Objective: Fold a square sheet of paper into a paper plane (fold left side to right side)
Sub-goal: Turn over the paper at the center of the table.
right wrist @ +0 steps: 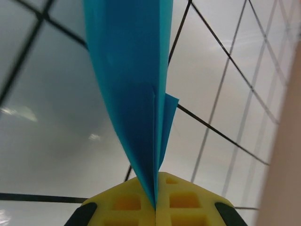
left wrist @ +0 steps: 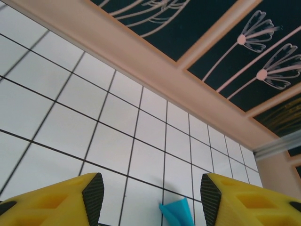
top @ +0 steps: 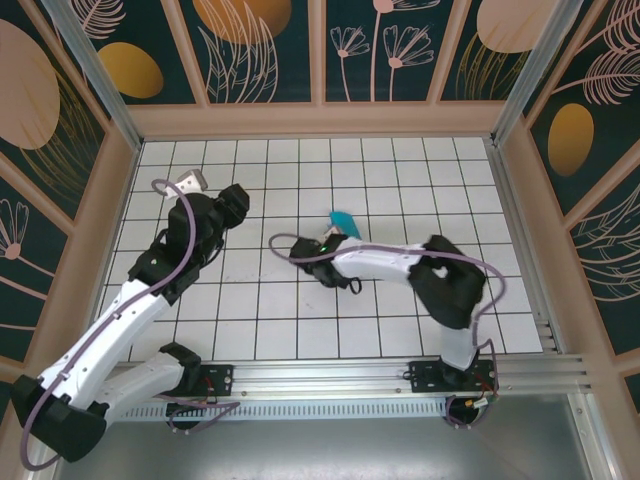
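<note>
The paper plane (top: 345,222) is a slim, creased dart of cyan-blue paper near the middle of the white grid table. My right gripper (top: 335,238) is shut on it. In the right wrist view the folded layers of the plane (right wrist: 136,84) rise from between the closed yellow fingers (right wrist: 155,207), pinched at the narrow end. My left gripper (top: 240,203) hovers a few tiles to the left of the paper, open and holding nothing. In the left wrist view its yellow fingers (left wrist: 151,193) stand wide apart, and a corner of the plane (left wrist: 178,212) shows low between them, farther off.
The white grid table (top: 300,330) is walled by a wooden rim (top: 320,120) with dark floral panels. A metal rail (top: 380,372) carries the arm bases at the near edge. The right arm's forearm (top: 385,262) lies across the table centre.
</note>
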Controlling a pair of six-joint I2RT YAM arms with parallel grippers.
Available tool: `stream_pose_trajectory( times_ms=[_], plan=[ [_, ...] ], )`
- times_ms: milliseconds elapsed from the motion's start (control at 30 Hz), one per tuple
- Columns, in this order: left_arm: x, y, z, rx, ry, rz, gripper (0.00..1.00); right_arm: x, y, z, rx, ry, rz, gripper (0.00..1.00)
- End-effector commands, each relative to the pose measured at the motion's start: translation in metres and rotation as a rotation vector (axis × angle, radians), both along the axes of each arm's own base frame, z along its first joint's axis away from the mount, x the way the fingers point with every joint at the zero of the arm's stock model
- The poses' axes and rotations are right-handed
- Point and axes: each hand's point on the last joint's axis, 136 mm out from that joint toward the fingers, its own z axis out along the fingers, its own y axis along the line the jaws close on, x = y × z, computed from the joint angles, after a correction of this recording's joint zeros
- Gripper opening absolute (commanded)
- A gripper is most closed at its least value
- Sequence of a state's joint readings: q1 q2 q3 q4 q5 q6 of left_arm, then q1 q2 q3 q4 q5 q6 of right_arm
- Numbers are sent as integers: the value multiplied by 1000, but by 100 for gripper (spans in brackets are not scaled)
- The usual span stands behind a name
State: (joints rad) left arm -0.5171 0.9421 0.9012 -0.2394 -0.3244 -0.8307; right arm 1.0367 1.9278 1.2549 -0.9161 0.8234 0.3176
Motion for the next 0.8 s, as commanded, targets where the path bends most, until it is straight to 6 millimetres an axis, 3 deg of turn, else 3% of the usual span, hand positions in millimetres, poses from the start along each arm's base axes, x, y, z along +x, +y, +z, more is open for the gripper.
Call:
stream_pose_trajectory(
  times_ms=[0,200,333,467,600,767],
  plan=[
    [-3,18,-5,40,2,76,59,1,-14,17,-271,-77,69,6],
    [-1,14,-9,38,12,66,59,-6,3,1,-334,-86,123,10],
    [2,10,-13,43,25,49,60,-15,9,-14,-302,-41,144,27],
    [4,4,-16,41,39,26,60,-32,35,-24,-84,64,181,45],
    [7,-2,-16,26,42,2,61,-47,62,-10,184,133,203,63],
    [10,-20,-23,-11,52,-76,65,-58,75,18,418,157,226,78]
  ],
)
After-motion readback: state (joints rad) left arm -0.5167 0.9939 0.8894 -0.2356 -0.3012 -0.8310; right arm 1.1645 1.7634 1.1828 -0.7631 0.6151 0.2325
